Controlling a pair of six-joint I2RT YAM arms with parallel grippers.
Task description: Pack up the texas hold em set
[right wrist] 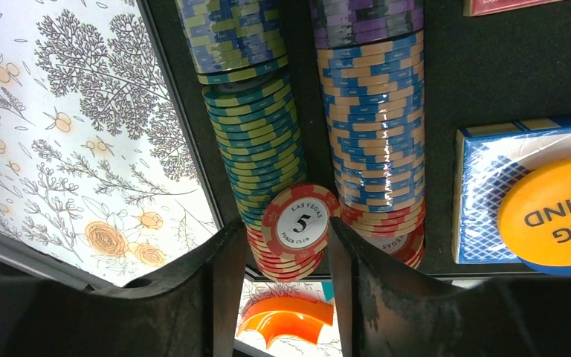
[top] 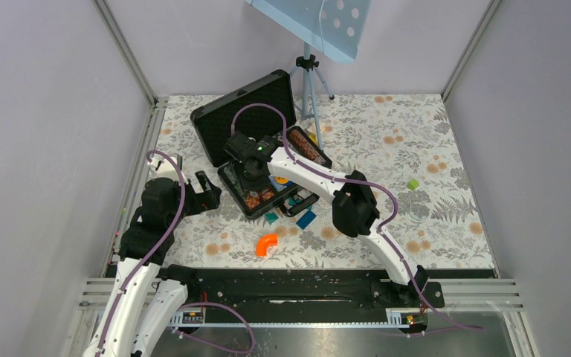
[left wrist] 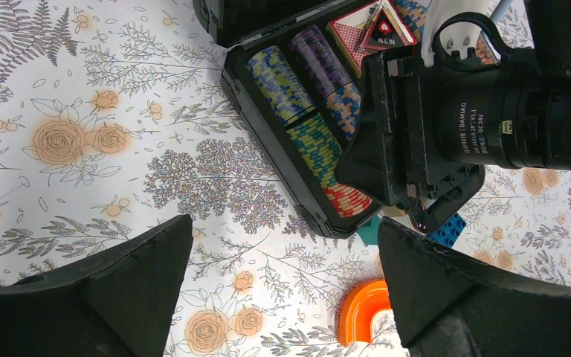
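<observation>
The red chip (right wrist: 297,222) is seemingly being seated on the chip row (right wrist: 260,141) — whether the right gripper (right wrist: 288,253) grips it can't be told, left gripper (left wrist: 284,223) gaping — clean release needed next.

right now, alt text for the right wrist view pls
The right pincer straddles a red 5 chip at the end of the chip rows in the black case. A blue card deck carries an orange big blind button.

the floral table (top: 431,149) bears a black briefcase (top: 249,111), an orange curved piece (top: 267,244), a blue block (top: 306,219).
</observation>
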